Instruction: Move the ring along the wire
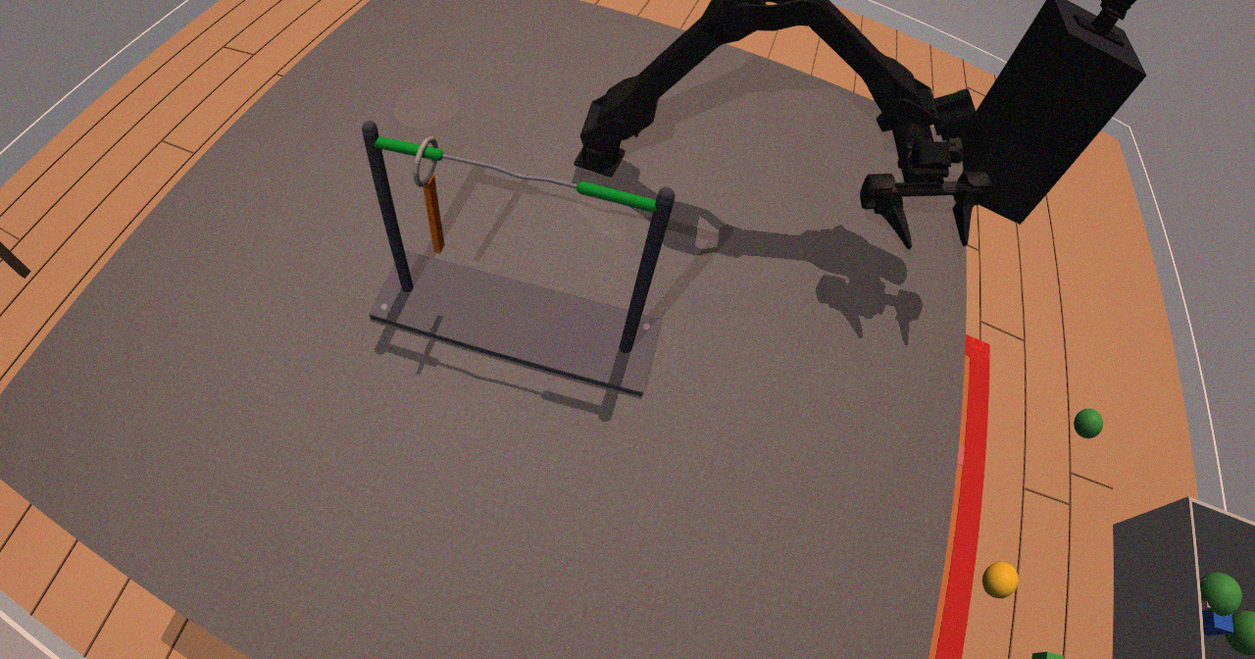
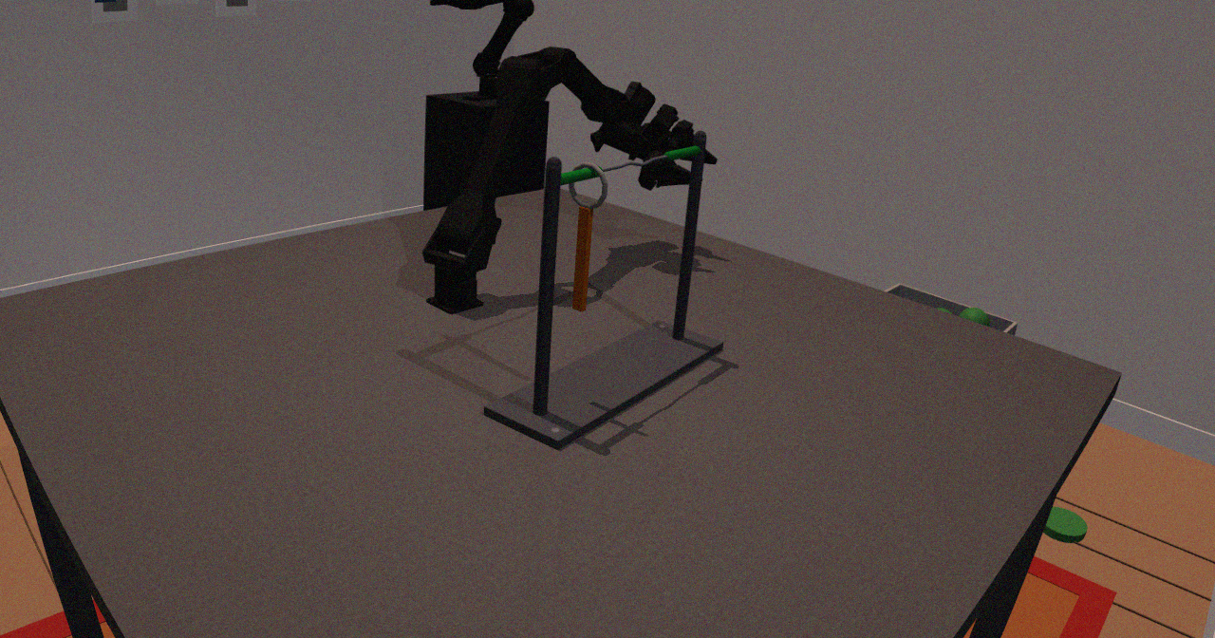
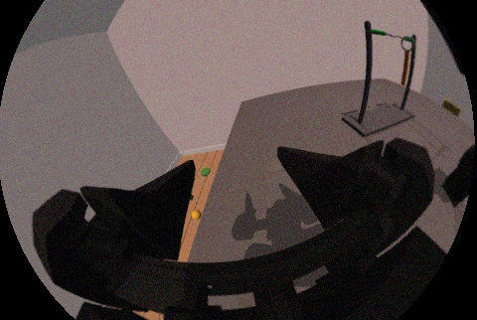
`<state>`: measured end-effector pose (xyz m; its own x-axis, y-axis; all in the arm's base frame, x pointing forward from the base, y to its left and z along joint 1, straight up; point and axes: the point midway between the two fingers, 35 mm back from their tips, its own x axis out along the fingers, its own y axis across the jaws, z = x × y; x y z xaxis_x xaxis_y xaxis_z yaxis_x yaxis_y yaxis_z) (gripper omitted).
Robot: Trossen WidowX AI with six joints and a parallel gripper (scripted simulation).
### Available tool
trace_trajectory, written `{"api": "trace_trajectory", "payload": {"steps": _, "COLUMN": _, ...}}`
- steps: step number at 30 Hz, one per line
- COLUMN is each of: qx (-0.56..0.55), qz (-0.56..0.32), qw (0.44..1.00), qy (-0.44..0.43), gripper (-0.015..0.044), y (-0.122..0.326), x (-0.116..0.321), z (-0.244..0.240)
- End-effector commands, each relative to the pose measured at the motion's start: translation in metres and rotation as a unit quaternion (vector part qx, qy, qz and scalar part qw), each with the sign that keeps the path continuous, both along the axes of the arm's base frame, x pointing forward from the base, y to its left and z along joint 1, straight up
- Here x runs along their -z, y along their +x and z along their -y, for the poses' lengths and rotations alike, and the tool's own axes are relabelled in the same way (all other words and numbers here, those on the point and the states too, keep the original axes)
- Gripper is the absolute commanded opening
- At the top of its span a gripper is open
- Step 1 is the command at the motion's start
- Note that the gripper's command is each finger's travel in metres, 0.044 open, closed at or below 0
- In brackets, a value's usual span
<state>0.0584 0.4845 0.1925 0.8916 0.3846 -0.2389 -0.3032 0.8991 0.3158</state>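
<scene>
A grey ring [image 1: 416, 170] [image 2: 604, 196] [image 3: 401, 45] hangs around the green wire part beside one post [image 1: 389, 216] [image 2: 546, 294] [image 3: 411, 72]. Its orange handle [image 1: 433, 216] [image 2: 583, 258] [image 3: 405, 68] points down. The thin grey wire [image 1: 518, 176] [image 2: 624, 164] runs to the other green part [image 1: 617, 196] [image 2: 682, 154] [image 3: 379, 32], beside the other post [image 1: 644, 278] [image 2: 689, 243] [image 3: 368, 72]. My gripper [image 1: 936, 245] [image 3: 237, 158] is open and empty, well away from the ring and the wire, on the far post's side. In the exterior view it is partly behind that post.
The posts stand on a flat base plate [image 1: 518, 317] [image 2: 624, 379] [image 3: 388, 118] on the table [image 1: 527, 515] [image 2: 340, 464] [image 3: 258, 126]. A black block [image 1: 1044, 111] [image 2: 458, 149] with a small dark arm stands beyond the table. Balls and a bin are off the table.
</scene>
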Motion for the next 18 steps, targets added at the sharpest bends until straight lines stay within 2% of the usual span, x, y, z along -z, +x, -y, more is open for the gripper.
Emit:
{"api": "trace_trajectory", "payload": {"steps": 1, "qx": 0.000, "qz": -0.001, "qw": 1.000, "qy": 0.000, "gripper": 0.0374, "y": 0.001, "x": 0.000, "z": 0.000}}
{"api": "trace_trajectory", "payload": {"steps": 4, "qx": 0.003, "qz": -0.013, "qw": 1.000, "qy": 0.006, "gripper": 0.0295, "y": 0.013, "x": -0.003, "z": 0.001}}
{"api": "trace_trajectory", "payload": {"steps": 9, "qx": 0.012, "qz": -0.053, "qw": 0.998, "qy": 0.029, "gripper": 0.0164, "y": 0.058, "x": -0.015, "z": 0.008}}
{"api": "trace_trajectory", "payload": {"steps": 18, "qx": 0.019, "qz": -0.111, "qw": 0.990, "qy": 0.086, "gripper": 0.0160, "y": 0.138, "x": -0.042, "z": 0.033}}
